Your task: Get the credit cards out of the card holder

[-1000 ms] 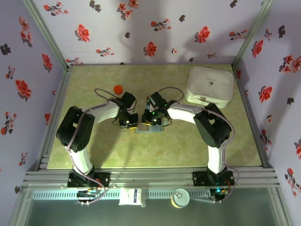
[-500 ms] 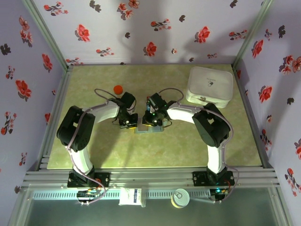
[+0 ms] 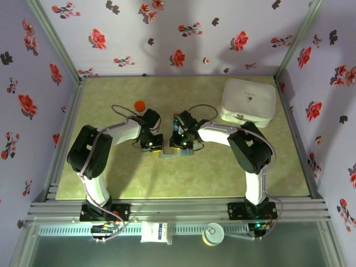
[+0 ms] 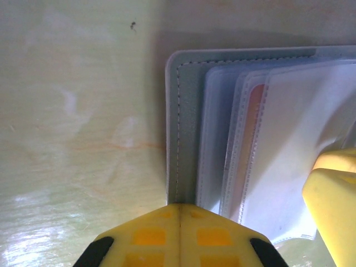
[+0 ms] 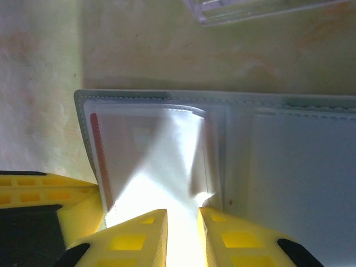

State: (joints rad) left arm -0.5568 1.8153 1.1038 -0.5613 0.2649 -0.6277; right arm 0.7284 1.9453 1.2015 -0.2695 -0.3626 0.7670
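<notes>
The left arm and right arm share one build: smooth white rounded shells between bulky black joint housings. A thin grey cable loops behind each claw. The left claw has bright yellow plastic fingers moulded with square recesses, edged black. The right claw matches, with a small green light just behind it.

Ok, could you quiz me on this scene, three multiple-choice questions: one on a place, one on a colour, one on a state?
1. Where is the white box? A near left corner; B far right corner; C between the arms.
2. What colour is the small round thing? A green; B black; C red.
3. The holder is: A open; B folded shut; C standing on edge.
Key: B, it sits far right in the top view; C, it shows red; A, both inner panels lie exposed.
</notes>
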